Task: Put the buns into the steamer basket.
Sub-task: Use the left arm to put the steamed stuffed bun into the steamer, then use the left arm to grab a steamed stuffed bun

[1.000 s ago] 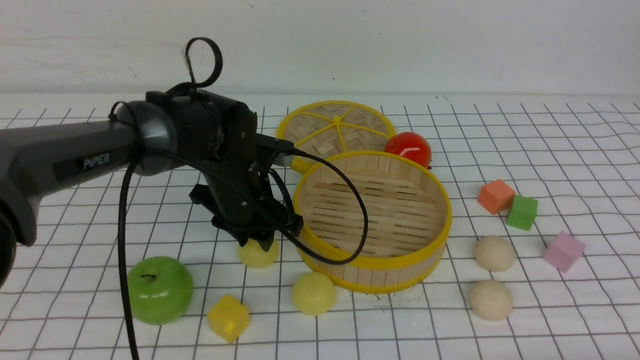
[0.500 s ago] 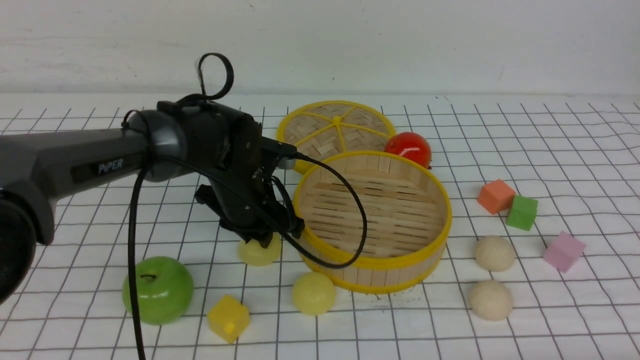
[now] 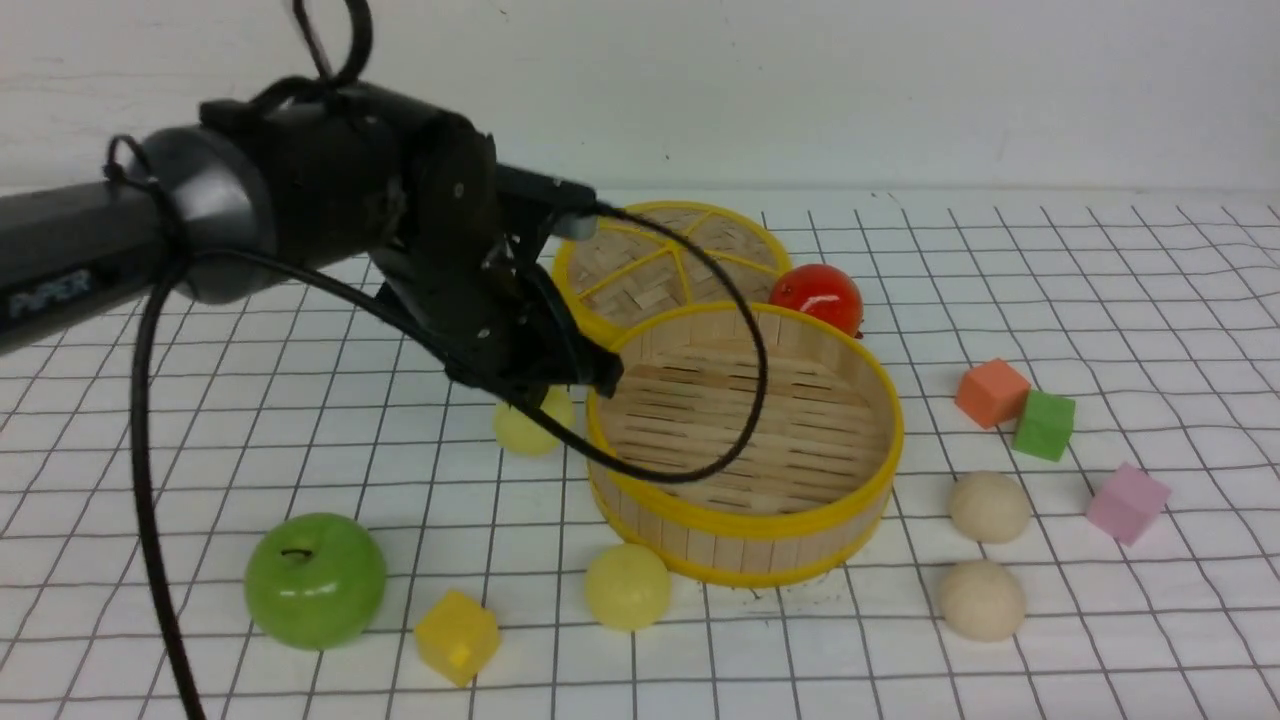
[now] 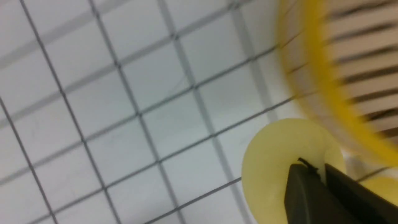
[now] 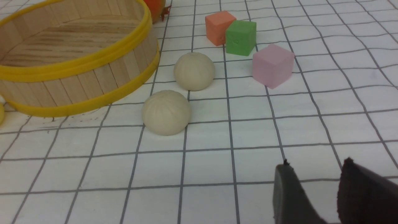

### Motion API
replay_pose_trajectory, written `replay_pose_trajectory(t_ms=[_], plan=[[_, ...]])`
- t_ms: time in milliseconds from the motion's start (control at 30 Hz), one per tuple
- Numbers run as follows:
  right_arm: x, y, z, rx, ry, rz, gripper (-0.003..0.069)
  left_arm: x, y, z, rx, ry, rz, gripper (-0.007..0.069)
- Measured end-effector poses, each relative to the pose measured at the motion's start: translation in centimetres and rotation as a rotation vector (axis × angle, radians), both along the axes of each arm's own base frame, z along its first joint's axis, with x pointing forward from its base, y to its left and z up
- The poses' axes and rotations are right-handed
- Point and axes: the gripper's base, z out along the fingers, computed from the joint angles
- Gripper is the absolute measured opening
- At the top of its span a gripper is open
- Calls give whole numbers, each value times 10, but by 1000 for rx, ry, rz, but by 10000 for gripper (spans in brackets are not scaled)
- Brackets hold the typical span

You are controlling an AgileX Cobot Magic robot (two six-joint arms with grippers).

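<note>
My left gripper (image 3: 537,398) is shut on a pale yellow bun (image 3: 531,425), pinching it between both fingers (image 4: 303,186) above the table, just outside the near-left rim of the steamer basket (image 3: 745,520). The basket, a round bamboo tub with yellow rims (image 4: 323,62), holds nothing. A second pale yellow bun (image 3: 627,586) lies in front of the basket. Two beige buns (image 3: 989,506) (image 3: 981,599) lie to its right. In the right wrist view my right gripper (image 5: 317,164) stands open over bare table, short of the beige buns (image 5: 194,71) (image 5: 166,112).
A woven lid (image 3: 670,255) and a red tomato (image 3: 816,293) sit behind the basket. A green apple (image 3: 316,578) and a yellow cube (image 3: 457,635) lie at the front left. Orange (image 3: 991,392), green (image 3: 1043,424) and pink (image 3: 1127,502) cubes stand on the right.
My left gripper has shut on the pale yellow bun and lifted it off the table, up and slightly toward the basket rim. Nothing else has moved.
</note>
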Motion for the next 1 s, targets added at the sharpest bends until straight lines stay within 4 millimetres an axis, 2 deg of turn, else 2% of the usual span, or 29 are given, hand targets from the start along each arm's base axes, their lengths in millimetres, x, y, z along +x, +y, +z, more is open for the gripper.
replay_pose_trajectory(t_ms=[33, 100, 167, 267, 367, 433, 600, 700, 733, 767, 800, 867, 933, 1000], plan=[[0, 0, 0, 0, 0, 0, 239, -5, -10, 18, -51, -67, -31, -13], [0, 0, 0, 0, 0, 0, 239, -6, -20, 25, -87, -103, -55, -13], [0, 0, 0, 0, 0, 0, 239, 1, -30, 21, -116, -118, -65, -13], [0, 0, 0, 0, 0, 0, 239, 13, -38, 4, -123, -123, -64, -13], [0, 0, 0, 0, 0, 0, 239, 35, -50, -33, -110, -123, -68, 4], [0, 0, 0, 0, 0, 0, 239, 41, -53, -43, -96, -124, -73, 22], [0, 0, 0, 0, 0, 0, 239, 55, -60, -64, -78, -123, -80, 169], [0, 0, 0, 0, 0, 0, 239, 57, -61, -65, -75, -128, -82, 317], [0, 0, 0, 0, 0, 0, 239, 56, -60, -62, -72, -124, -82, 361], [0, 0, 0, 0, 0, 0, 239, 56, -60, -61, -71, -122, -81, 367], [0, 0, 0, 0, 0, 0, 239, 52, -58, -53, -70, -110, -78, 410], [0, 0, 0, 0, 0, 0, 239, 48, -56, -43, -72, -102, -74, 428], [0, 0, 0, 0, 0, 0, 239, 32, -48, -10, -91, -73, -56, 424], [0, 0, 0, 0, 0, 0, 239, 13, -38, 23, -113, -51, -42, 359]])
